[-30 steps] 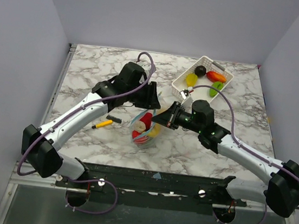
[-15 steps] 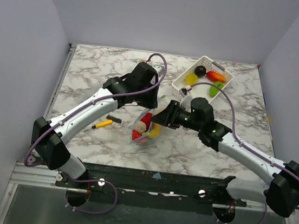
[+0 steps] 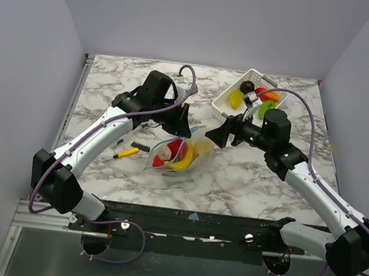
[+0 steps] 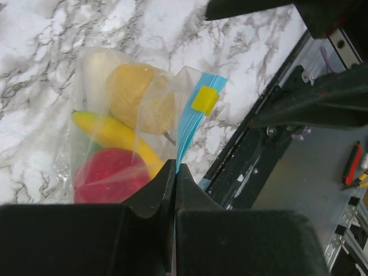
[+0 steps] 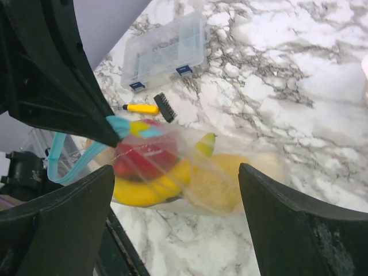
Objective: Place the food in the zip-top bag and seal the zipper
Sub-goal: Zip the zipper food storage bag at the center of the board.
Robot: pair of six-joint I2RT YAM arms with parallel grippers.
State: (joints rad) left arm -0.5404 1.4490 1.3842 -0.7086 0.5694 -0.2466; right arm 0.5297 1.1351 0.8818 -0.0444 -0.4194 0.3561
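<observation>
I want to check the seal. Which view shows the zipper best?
Left wrist: the zipper runs close up from the left gripper, slider visible. Right wrist shows a blue loop partly behind that gripper; top view barely shows it.

Centre of the surface [image 3: 105, 74] is crowded. The zip-top bag [image 3: 172, 155] lies there, left jaws pinched onto its zipper [image 4: 185, 132] from above, right jaws gaping just beside the bag's right end. Left arm [image 3: 93, 139] bridges left-centre, with the pen-like tool [image 3: 127, 152] and clear box [image 5: 164, 52] close by it. White basket [image 3: 252, 72] blocks the far-right corner, with the right arm's [image 3: 313, 187] cable looping over it. Free lanes: far-left corner, back edge left of the basket, and the near patch between bag and right arm.
</observation>
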